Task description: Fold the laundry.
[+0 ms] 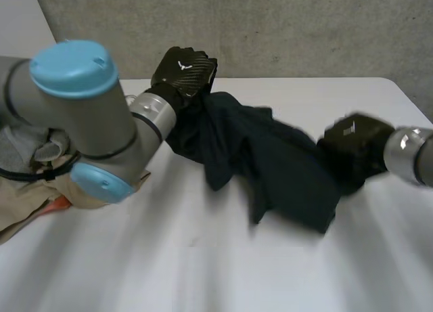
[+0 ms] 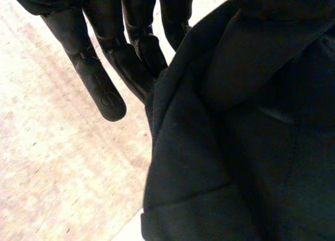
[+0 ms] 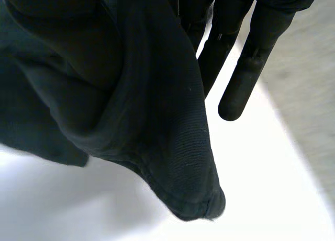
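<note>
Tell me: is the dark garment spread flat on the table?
No, the dark garment hangs bunched between the left hand and the right hand.

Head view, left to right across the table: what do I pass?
Beige and grey crumpled laundry pile → black left hand → dark hanging cloth garment → black right hand.

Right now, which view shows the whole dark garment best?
The head view: the dark garment stretches whole between the left hand and the right hand. Both wrist views show close folds of it beside each hand's fingers.
</note>
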Robot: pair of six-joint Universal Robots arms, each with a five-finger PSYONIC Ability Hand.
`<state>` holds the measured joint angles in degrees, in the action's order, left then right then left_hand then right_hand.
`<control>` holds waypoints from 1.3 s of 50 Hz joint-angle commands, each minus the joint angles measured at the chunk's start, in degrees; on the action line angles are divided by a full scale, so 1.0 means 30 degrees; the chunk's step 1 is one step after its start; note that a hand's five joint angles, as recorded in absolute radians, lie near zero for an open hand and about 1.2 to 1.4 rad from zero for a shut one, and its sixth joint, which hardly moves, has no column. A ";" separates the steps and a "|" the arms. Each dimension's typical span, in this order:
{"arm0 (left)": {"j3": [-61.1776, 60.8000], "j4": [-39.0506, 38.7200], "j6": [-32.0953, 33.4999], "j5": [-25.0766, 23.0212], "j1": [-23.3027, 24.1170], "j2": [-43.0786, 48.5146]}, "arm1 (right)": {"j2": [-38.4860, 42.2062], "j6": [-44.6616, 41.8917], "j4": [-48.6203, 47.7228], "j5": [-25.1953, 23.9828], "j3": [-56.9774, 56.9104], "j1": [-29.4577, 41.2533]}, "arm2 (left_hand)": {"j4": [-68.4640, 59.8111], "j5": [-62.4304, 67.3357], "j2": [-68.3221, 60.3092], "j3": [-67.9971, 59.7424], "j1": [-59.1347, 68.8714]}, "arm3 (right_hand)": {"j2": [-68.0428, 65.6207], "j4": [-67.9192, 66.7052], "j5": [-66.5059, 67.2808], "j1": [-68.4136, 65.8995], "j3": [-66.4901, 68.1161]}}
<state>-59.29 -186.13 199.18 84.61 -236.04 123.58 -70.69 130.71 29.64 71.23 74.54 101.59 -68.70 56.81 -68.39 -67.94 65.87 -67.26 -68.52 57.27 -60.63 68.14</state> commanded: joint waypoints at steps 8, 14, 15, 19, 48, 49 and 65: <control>-0.1444 0.6288 0.1044 -0.3361 -0.1094 0.0702 | -0.2832 0.5093 0.1928 -0.1215 0.5740 0.2582 | -0.1328 0.1958 -0.1432 -0.1580 0.2271 | 0.9731 1.0150 -0.9735 0.7523 -1.0024; -0.3026 0.7611 0.2599 -0.2805 -0.1474 -0.1081 | -0.3886 0.3835 0.1136 0.0953 0.3576 0.1733 | 1.5963 -1.5333 1.5859 1.5711 -1.5020 | 1.9086 1.9505 -1.9089 1.6878 -1.9379; -0.3202 0.7523 0.2570 -0.2659 -0.1591 -0.1462 | -0.4003 0.3775 0.1077 0.1100 0.3224 0.1587 | 1.6075 -1.5445 1.5971 1.5823 -1.5131 | 1.9086 1.9505 -1.9089 1.6878 -1.9379; -0.4081 0.6645 0.2044 -0.1897 -0.2118 -0.3308 | -0.4473 0.3716 0.1222 0.1219 0.1554 0.1088 | 1.7920 -1.7291 1.7817 1.7669 -1.6977 | 1.9086 1.9505 -1.9089 1.6878 -1.9379; 0.2062 0.8865 -0.4256 -0.4034 -0.4757 0.3742 | 0.6918 1.0483 -0.5976 0.1276 -0.4953 0.3751 | 1.7872 -1.7242 1.7768 1.7620 -1.6929 | 1.8918 1.9338 -1.8922 1.6710 -1.9211; 0.2359 0.9072 -0.4256 -0.4064 -0.4698 0.4039 | 0.7155 1.0484 -0.6419 0.1393 -0.4953 0.3840 | 1.7703 -1.7074 1.7600 1.7452 -1.6760 | 1.8917 1.9336 -1.8921 1.6709 -1.9210; 0.4647 0.9368 -0.2003 -0.1080 -0.3379 0.6357 | 0.8682 0.9780 -0.8387 0.2830 -0.5100 0.4369 | -0.1853 0.2482 -0.1957 -0.2105 0.2796 | 1.9084 1.9504 -1.9088 1.6876 -1.9377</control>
<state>-46.10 -156.86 189.38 76.10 -246.96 142.81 -43.66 160.76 3.82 79.50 58.94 115.00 -45.32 34.96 -46.29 -45.17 47.56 -11.97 -11.96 2.82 -12.92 11.79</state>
